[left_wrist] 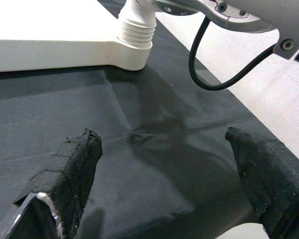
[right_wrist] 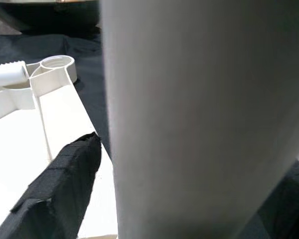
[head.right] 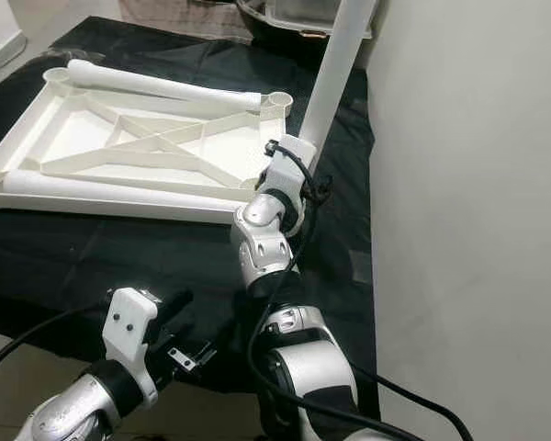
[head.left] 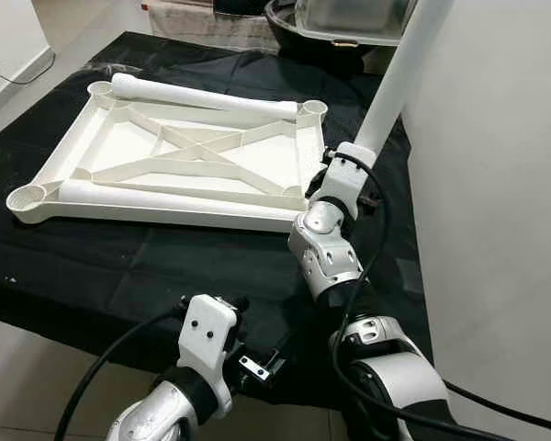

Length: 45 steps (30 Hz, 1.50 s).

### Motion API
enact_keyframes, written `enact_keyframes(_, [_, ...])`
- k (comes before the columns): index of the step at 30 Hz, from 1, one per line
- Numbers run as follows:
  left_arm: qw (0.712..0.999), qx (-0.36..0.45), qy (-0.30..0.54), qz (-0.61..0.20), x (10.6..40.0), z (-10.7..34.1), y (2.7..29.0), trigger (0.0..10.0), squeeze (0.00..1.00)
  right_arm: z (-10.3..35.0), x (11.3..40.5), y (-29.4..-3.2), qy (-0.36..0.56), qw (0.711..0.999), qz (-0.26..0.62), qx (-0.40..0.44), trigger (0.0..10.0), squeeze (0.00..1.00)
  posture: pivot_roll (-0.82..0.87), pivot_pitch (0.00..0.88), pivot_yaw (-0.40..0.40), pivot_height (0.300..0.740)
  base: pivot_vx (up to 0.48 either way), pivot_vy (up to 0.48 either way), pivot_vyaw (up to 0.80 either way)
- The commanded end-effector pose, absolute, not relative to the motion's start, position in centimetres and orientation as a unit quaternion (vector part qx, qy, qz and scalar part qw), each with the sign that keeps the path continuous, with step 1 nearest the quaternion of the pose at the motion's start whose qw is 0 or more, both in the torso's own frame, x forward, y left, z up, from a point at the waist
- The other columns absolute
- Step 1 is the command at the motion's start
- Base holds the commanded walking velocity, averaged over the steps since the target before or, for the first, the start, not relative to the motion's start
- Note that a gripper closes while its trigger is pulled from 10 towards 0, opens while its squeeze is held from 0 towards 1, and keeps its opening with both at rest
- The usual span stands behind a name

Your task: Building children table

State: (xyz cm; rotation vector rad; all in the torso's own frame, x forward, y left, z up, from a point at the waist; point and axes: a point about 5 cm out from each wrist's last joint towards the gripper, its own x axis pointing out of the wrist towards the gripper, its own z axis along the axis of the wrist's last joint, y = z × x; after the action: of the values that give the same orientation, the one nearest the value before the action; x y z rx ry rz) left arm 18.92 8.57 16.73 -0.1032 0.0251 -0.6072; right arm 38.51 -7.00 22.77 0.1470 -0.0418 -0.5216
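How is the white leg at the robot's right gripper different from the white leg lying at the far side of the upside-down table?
The leg at the gripper stands nearly upright, tilted a little, with its threaded end at the tabletop's near right corner; the far leg lies flat across the tabletop's far edge. The right gripper is open around this leg, while nothing touches the far leg. Both are plain white round tubes.

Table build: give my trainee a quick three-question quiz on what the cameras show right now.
1. True or false: the right gripper is closed around an upright white table leg.
2. How many legs lie loose on the upturned tabletop?
3. The left gripper is: A) holding a leg, B) open over the black cloth, C) resting on the tabletop.

Key: 1 false; 2 two, one along the far edge, one along the near edge; 3 B.
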Motion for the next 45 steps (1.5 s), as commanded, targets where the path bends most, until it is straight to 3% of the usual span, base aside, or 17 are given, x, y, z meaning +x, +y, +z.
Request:
enact_keyframes(1, [0.952,-0.051,0.021,-0.3,18.8,16.3,8.5,10.0,0.0,21.4,37.9,-5.5,0.001,0.967,-0.234,0.096,10.0,1.0,0.24,0.179,-0.103,0.74,0.0,0.0,0.0])
enact_keyframes(2, [0.952,-0.051,0.021,-0.3,18.8,16.3,8.5,10.0,0.0,21.6,37.9,-5.2,-0.006,0.972,-0.214,0.099,10.0,0.0,0.23,0.178,-0.103,0.74,0.0,0.0,0.0])
enact_keyframes(15, [0.953,-0.051,0.02,-0.299,19.0,16.2,8.5,10.0,0.0,20.8,37.5,-5.4,-0.049,0.99,-0.09,0.099,10.0,0.0,0.23,0.175,-0.104,0.74,0.0,0.0,0.0])
enact_keyframes(25, [0.953,-0.049,0.018,-0.299,19.1,16.2,8.5,10.0,0.0,19.5,37.6,-8.5,-0.051,0.991,-0.096,0.078,10.0,0.0,0.22,0.173,-0.101,0.74,0.0,0.0,0.0])
enact_keyframes(45, [0.953,-0.05,0.018,-0.298,19.1,16.0,8.6,10.0,0.0,17.3,35.6,-8.3,-0.007,0.997,0.007,0.071,10.0,0.0,0.22,0.158,-0.097,0.74,0.0,0.0,0.0])
